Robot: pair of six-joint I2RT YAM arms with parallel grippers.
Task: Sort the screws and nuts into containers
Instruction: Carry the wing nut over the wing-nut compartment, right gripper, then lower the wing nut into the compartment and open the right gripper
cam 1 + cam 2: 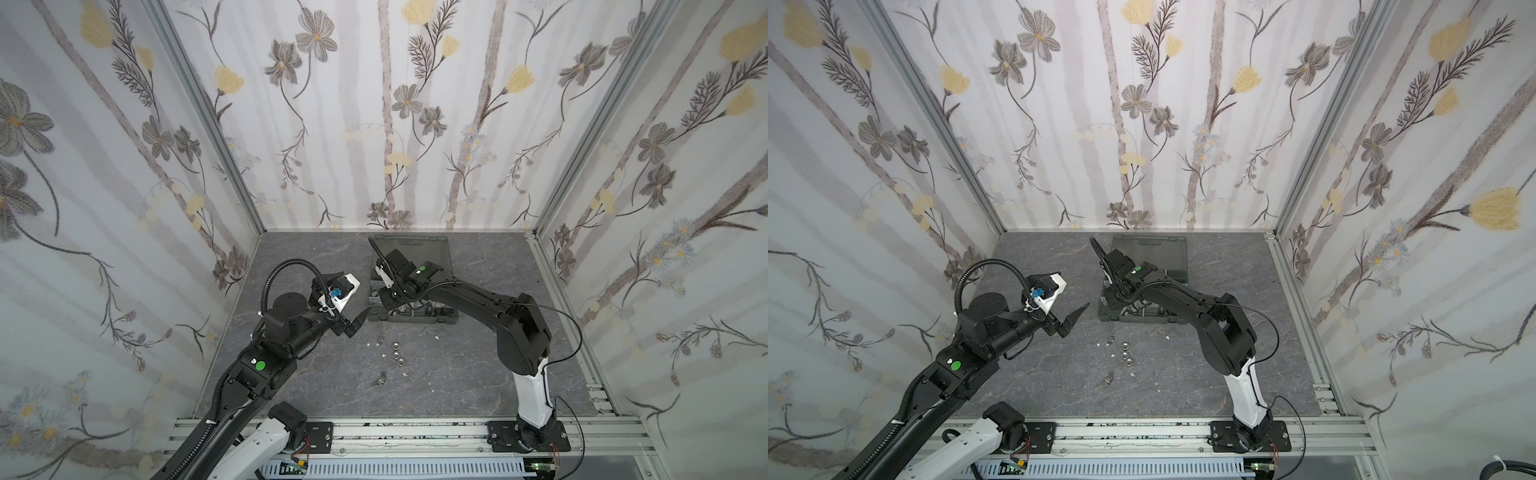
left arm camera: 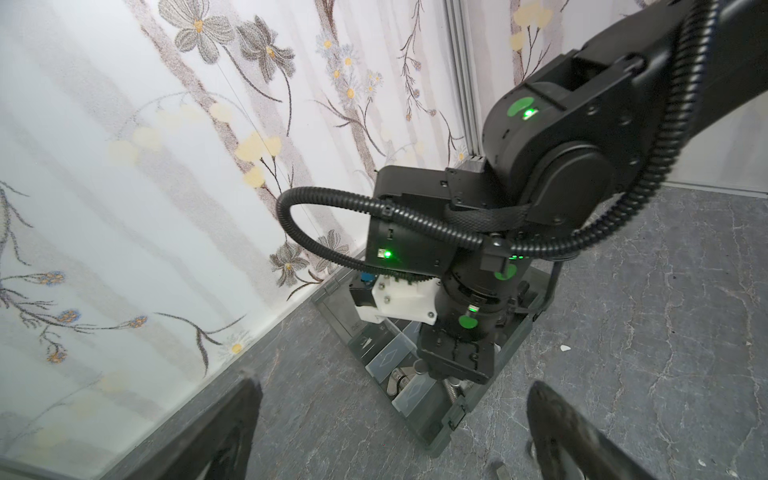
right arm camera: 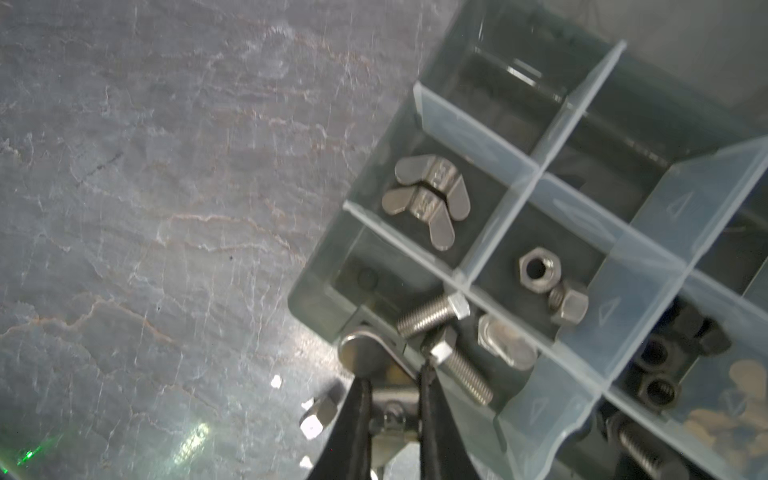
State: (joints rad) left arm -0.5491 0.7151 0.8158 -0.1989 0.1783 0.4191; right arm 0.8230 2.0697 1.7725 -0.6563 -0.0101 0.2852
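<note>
The right fingers (image 3: 357, 424) are closed on a silver wing nut (image 3: 360, 353) at the edge of the organizer case's (image 1: 432, 320) corner compartment (image 3: 361, 270), which holds two silver screws (image 3: 428, 318). The left fingers (image 2: 557, 432) stand open above the tabletop (image 1: 457, 374), left of the case. Loose nuts (image 1: 395, 354) lie on the tabletop in front of the case.

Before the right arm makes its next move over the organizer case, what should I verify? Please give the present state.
1. Right gripper shut on a wing nut: ok.
2. Held nut over the compartment with two wing nuts: cannot tell; it appears nearer the silver bolts.
3. Case lid open: ok.
4. Left gripper open, clear of the case: ok.
5. Table free of loose nuts: not ok.
</note>
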